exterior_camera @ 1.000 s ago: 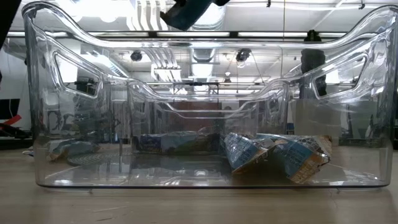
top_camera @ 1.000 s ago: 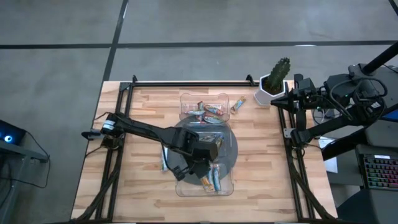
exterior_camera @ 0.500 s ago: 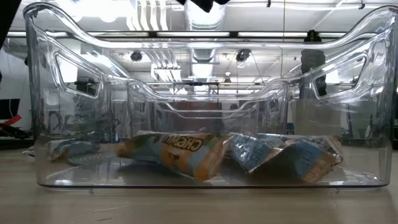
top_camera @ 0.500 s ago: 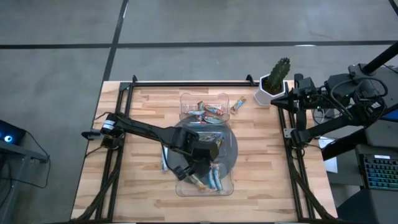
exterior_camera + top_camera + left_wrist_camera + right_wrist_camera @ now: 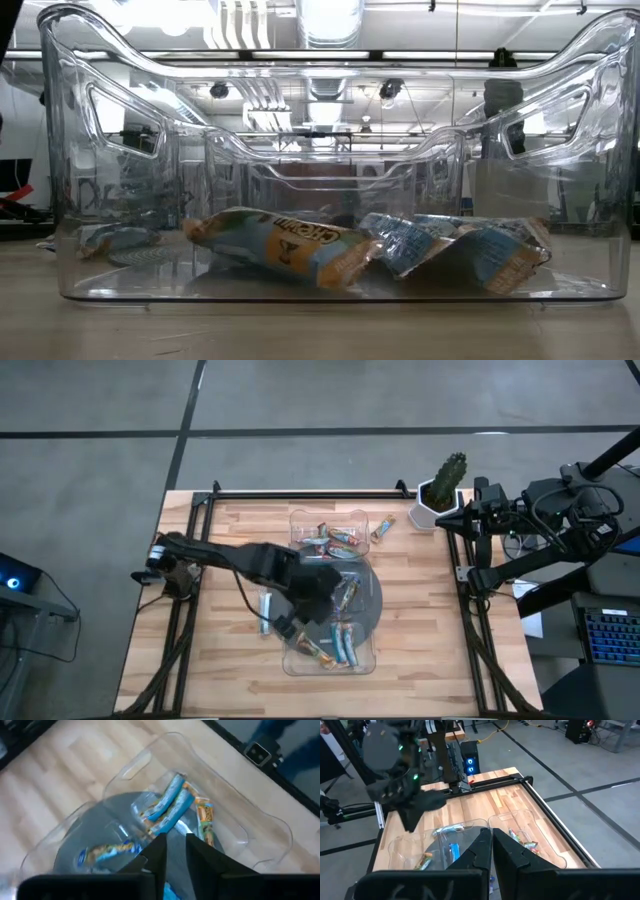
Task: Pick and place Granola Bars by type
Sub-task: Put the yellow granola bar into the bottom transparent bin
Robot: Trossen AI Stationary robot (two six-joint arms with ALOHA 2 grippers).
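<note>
— Where's your left gripper (image 5: 287,628)?

— I see it over the grey turntable, just behind the near clear bin, fingers (image 5: 159,851) a narrow gap apart, holding nothing.

— And the granola bars?

— An orange-brown bar (image 5: 280,246) lies in that bin beside two light blue bars (image 5: 455,250). More bars (image 5: 333,540) sit in the far bin (image 5: 296,520), one loose bar (image 5: 382,527) lies by the cactus pot (image 5: 437,494), and a blue bar (image 5: 266,606) rests on the table (image 5: 420,600).

— Right gripper (image 5: 492,851)?

— I have it parked over the table's right side, fingers together.
</note>
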